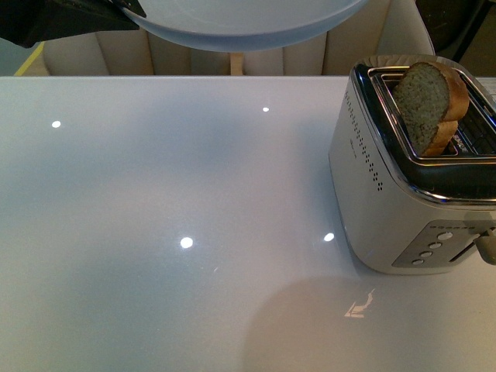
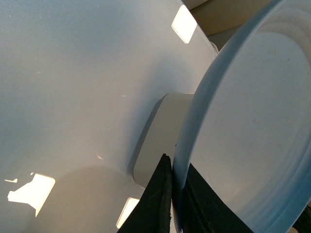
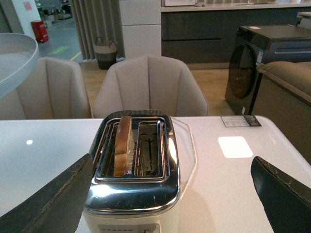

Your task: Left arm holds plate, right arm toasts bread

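Note:
The pale blue-white plate (image 1: 248, 23) hangs high above the table's far edge, held by its rim in my black left gripper (image 1: 128, 9). In the left wrist view the two dark fingers (image 2: 158, 204) pinch the plate's (image 2: 252, 126) edge. The bread (image 1: 430, 105) stands upright in one slot of a silver and cream toaster (image 1: 403, 194) at the right, its top sticking out. In the right wrist view the bread (image 3: 124, 145) fills one slot and the slot beside it is empty. My right gripper (image 3: 170, 194) is open, wide apart, held back short of the toaster's (image 3: 133, 194) front end.
The white glossy table (image 1: 170, 232) reflects ceiling lights. Cream chairs (image 3: 150, 87) stand behind it. Buttons and a lever (image 1: 487, 246) sit on the toaster's front face. A dark appliance (image 3: 262, 63) stands on the floor beyond the table.

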Action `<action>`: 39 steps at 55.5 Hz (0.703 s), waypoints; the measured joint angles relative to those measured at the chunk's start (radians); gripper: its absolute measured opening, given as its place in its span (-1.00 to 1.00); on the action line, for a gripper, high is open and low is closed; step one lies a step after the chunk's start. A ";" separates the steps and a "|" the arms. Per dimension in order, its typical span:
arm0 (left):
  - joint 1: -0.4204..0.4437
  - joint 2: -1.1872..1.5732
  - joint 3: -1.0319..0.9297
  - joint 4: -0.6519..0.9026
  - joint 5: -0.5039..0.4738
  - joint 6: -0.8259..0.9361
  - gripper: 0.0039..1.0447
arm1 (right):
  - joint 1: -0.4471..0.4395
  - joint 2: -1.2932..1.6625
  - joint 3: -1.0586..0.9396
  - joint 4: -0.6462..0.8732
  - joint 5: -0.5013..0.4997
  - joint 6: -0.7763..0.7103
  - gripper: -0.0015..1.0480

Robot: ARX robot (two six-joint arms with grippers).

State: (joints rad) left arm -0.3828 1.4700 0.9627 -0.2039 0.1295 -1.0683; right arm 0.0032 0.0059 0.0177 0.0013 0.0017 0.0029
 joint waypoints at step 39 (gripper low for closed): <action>0.174 -0.051 -0.047 0.039 -0.338 0.171 -0.95 | 0.000 -0.001 0.000 0.000 -0.001 0.000 0.83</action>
State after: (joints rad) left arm -0.2085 1.4193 0.9154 -0.1650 -0.2085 -0.8974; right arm 0.0032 0.0051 0.0177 0.0013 0.0006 0.0029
